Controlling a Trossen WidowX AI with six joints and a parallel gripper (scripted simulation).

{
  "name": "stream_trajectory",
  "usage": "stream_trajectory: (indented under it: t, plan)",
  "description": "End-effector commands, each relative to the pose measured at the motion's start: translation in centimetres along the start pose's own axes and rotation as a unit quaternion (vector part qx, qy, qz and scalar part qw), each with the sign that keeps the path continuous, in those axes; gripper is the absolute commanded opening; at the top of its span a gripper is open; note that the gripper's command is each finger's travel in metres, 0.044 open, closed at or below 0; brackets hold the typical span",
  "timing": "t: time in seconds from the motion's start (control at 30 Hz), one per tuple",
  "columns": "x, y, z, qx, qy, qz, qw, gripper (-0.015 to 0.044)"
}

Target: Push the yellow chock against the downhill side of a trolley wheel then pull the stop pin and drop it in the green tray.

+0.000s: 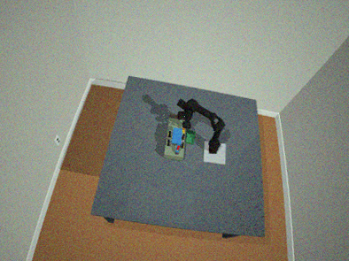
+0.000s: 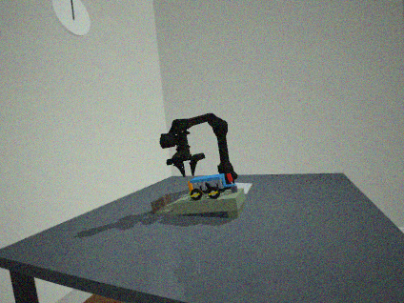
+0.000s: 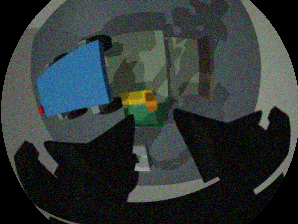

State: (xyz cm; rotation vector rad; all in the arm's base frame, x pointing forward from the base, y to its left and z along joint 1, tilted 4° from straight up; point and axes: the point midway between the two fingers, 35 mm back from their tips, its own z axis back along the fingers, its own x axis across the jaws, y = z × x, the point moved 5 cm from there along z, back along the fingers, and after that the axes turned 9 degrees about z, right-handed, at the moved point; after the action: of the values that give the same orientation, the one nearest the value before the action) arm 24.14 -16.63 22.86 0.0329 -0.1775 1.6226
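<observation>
The blue trolley (image 1: 178, 135) (image 2: 207, 179) (image 3: 75, 82) stands on the pale green ramp (image 1: 174, 157) (image 2: 205, 206) (image 3: 151, 57). The red-headed stop pin (image 1: 178, 147) (image 2: 229, 178) (image 3: 41, 110) stands at its uphill end. The yellow chock (image 1: 183, 131) (image 3: 135, 97) (image 2: 190, 186) with its orange handle (image 3: 151, 101) lies at the downhill side of the near wheel in the wrist view; it looks touching, but the contact is too dim to be sure. My gripper (image 2: 189, 175) (image 3: 153, 115) is open and empty, above the chock. The green tray (image 1: 190, 137) (image 3: 145, 117) sits beside the ramp.
A brown end board (image 2: 160, 203) (image 3: 206, 67) stands at the ramp's low end. The arm's base stands on a white plate (image 1: 215, 159) (image 3: 143, 158) beyond the tray. The arm arches over the grey table (image 1: 170, 189) (image 2: 295, 238).
</observation>
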Motion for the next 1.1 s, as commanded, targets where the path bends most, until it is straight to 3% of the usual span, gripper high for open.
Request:
stream_trajectory:
  t: [0.0,0.13,0.23,0.6,1.07]
  plan:
    - [0.0,0.0,-0.2,0.001,-0.001,0.000,1.000,0.0295]
    - [0.8,-0.7,0.1,-0.004,0.002,-0.043,0.999,0.0190]
    - [1.8,-1.6,1.2,-0.022,0.029,-0.082,0.996,0.0190]
    - [6.2,-3.9,1.5,-0.029,-0.012,-0.278,0.960,0.0190]
    - [12.1,-5.7,1.9,-0.001,-0.061,-0.511,0.858,0.0190]
